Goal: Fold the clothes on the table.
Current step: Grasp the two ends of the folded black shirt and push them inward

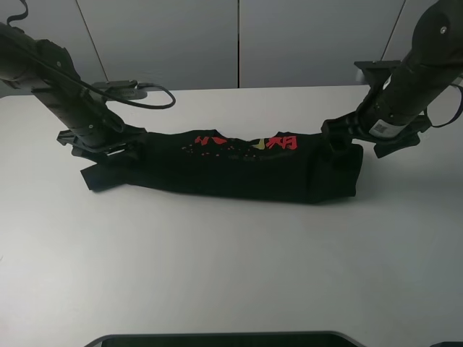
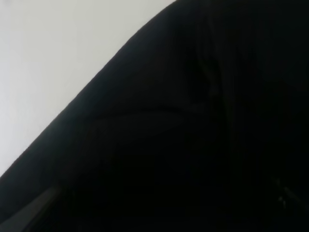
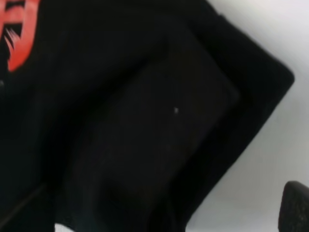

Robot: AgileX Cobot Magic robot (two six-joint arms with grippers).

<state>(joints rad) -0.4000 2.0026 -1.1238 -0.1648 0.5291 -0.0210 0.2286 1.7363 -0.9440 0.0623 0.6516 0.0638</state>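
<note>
Between my left pincer [image 1: 108, 147] and right pincer [image 1: 338, 139], both spread wide at its ends, the shirt [image 1: 231, 170] lies on the table [image 1: 217, 267], folded lengthwise into a band; crosswise folds look left.

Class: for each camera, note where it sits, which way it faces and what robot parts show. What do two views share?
Exterior high: mounted high, looking down on the white table and the black T-shirt; both arms show, left gripper and right gripper at its ends.
Left wrist: close over black cloth and table; no robot part clear.
Right wrist: close over the shirt's end; one dark fingertip shows.
Shared: red print, exterior and right wrist.
</note>
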